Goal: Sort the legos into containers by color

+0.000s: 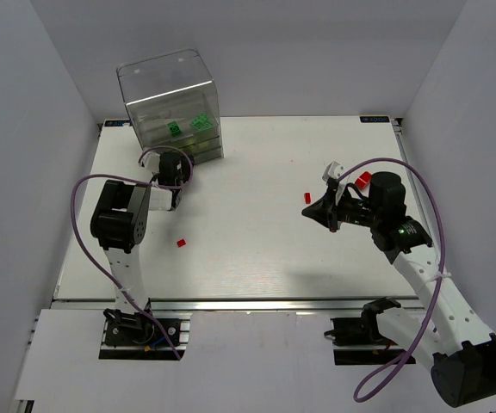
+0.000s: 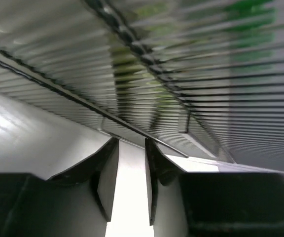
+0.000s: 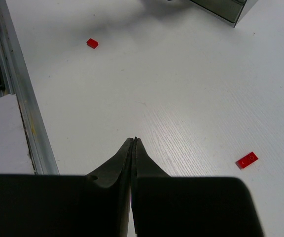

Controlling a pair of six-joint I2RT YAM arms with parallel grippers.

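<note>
Okay, I am watching the right side first, because that is where I am expecting trouble. The right gripper (image 3: pixel 133 144) is hovering over the table (image 1: pixel 257 258) with its fingertips clenched together and nothing between them. The nearest red lego (image 3: pixel 246 160) is lying flat off to its right, near but apart. If it is going down clenched like this, I judge it will land on the brick or shove it across the smooth top instead of straddling it. The brick is so small and low that an off-centre closing could be flicking it away. A second red lego (image 3: pixel 92 43) is sitting well apart, further across the table. On the other side, the left gripper (image 2: pixel 130 160) is pointing low at the base of the clear cabinet (image 1: pixel 166 86). Its fingers are parted a little with only bare table showing in the gap, so it is carrying nothing, and pushing further risks nudging the cabinet. Green legos (image 1: pixel 201 123) are showing inside the cabinet. Pose-wise, the right arm is reaching in from the right with its wrist aimed toward the table's middle. The left arm is folding tight, forearm aimed at the cabinet.
</note>
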